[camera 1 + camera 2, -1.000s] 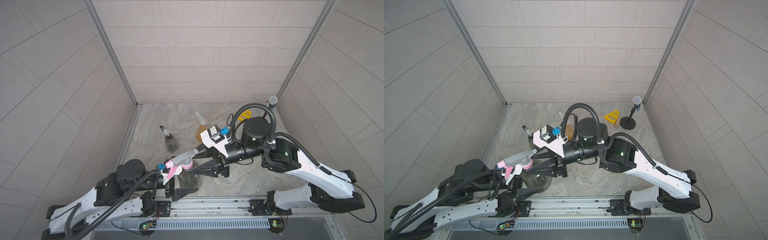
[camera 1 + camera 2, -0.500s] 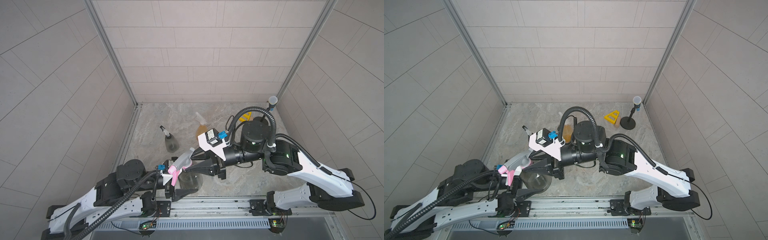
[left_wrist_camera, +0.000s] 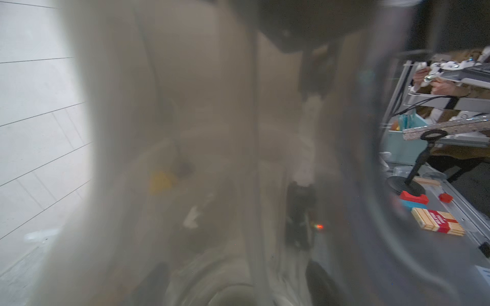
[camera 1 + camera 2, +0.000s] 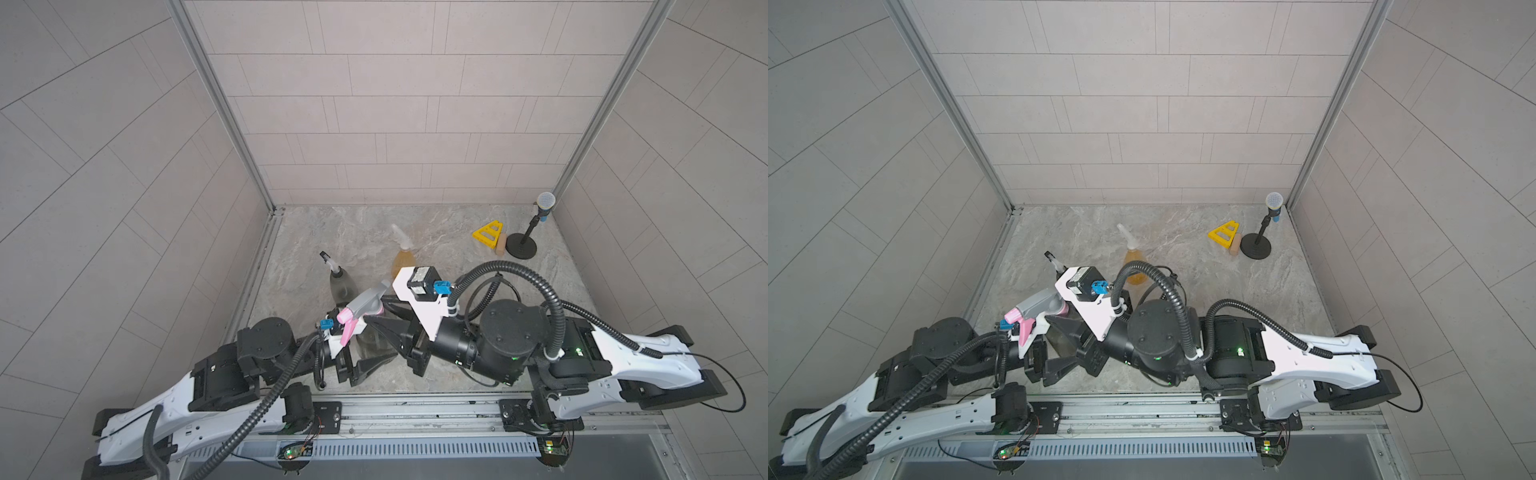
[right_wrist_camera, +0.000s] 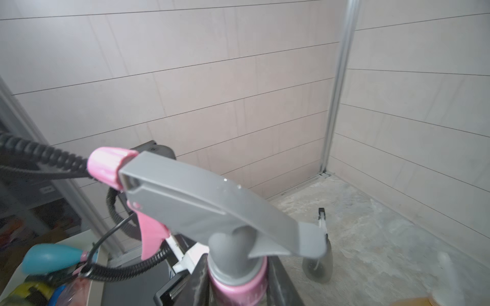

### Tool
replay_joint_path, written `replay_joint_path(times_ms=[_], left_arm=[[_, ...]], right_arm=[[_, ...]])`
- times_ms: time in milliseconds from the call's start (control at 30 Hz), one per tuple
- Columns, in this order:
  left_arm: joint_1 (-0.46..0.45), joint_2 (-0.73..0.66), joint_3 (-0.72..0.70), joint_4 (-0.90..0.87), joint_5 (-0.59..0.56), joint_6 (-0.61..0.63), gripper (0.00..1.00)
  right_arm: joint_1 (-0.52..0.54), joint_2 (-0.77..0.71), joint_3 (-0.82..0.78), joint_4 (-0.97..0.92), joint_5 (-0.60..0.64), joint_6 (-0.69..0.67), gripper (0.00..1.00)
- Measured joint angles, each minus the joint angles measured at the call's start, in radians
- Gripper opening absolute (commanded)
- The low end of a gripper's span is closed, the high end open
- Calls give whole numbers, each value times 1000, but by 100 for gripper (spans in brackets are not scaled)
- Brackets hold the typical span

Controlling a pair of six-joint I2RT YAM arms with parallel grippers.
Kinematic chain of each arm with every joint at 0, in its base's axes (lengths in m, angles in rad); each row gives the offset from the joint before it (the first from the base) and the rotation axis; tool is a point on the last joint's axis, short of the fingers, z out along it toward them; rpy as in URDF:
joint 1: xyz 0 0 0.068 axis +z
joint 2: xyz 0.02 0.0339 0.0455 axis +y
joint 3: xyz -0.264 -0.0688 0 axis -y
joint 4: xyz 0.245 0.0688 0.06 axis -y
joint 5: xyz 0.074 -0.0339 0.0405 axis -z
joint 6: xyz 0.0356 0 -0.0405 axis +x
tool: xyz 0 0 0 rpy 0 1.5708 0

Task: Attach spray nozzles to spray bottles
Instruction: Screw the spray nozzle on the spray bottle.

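Left wrist view: near grey bottle (image 3: 185, 132) sits against the lens and is all blur. Its outline and neck are unreadable.

Right wrist view: collar of the grey-and-pink nozzle (image 5: 212, 206) runs off the picture's edge, as do the jaws flanking it. Only a blurred sliver of the amber bottle (image 5: 419, 300) shows.

Top view: far grey bottle (image 4: 343, 286) is hidden behind the wrist camera mount (image 4: 1084, 286). Only its white-and-black nozzle (image 4: 1052, 258) shows.

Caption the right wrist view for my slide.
Right pincer clamps the grey-and-pink spray nozzle at its collar.
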Motion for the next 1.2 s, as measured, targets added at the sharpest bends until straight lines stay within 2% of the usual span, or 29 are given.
replay_joint_path(times_ms=[100,233,367,533,667,833,967,1200], left_arm=[[0,2,0,-5,-40,2,0],[1,5,0,-3,-60,6,0],[6,4,0,-1,-65,1,0],[6,0,0,4,-11,-2,0],[6,-7,0,5,65,-8,0],[6,-13,0,5,153,-21,0],[6,-13,0,3,198,-28,0],[6,-13,0,2,235,-30,0]], right_arm=[[9,4,-5,9,59,15,40],[16,-45,-59,23,37,5,51],[-10,-156,-123,-6,-133,-31,56],[-236,-243,-116,-22,-494,-34,60],[-347,-218,-68,-23,-750,-40,60],[-393,-140,-30,-29,-938,-51,58],[-392,-83,-24,-43,-1007,-55,54],[-380,-47,-5,-35,-1046,-53,49]])
